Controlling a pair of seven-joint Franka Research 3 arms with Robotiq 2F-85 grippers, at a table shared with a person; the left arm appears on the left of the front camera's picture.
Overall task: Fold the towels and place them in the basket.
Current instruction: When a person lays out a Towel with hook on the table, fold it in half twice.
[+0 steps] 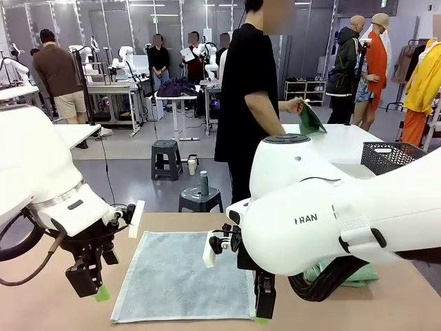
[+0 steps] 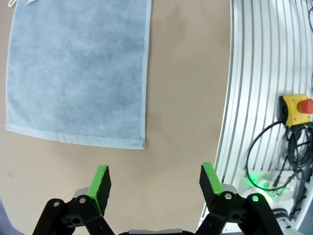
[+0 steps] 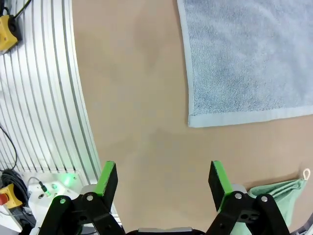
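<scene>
1. Blue-grey towel [image 1: 182,276]: spread flat and unfolded on the tan surface [image 1: 172,224], midway between its left and right edges, its hem close to the robot-side edge.
2. Mint green towel [image 1: 358,274]: lies bunched toward the right edge of the surface, largely hidden by the right arm. One corner with a white loop [image 3: 306,173] shows in the right wrist view.
3. Basket [image 1: 396,155]: dark, mesh-sided, standing on a white table [image 1: 344,141] beyond the far right corner of the surface.
4. Left gripper [image 2: 155,182]: over bare surface just off the blue-grey towel's near left corner. Jaws wide apart, holding nothing.
5. Right gripper [image 3: 164,178]: over bare surface just off the same towel's near right corner. Jaws wide apart, holding nothing.
6. Person [image 1: 244,96]: standing past the far edge, one hand [image 1: 295,105] holding a dark green cloth [image 1: 310,118] over the white table.
</scene>
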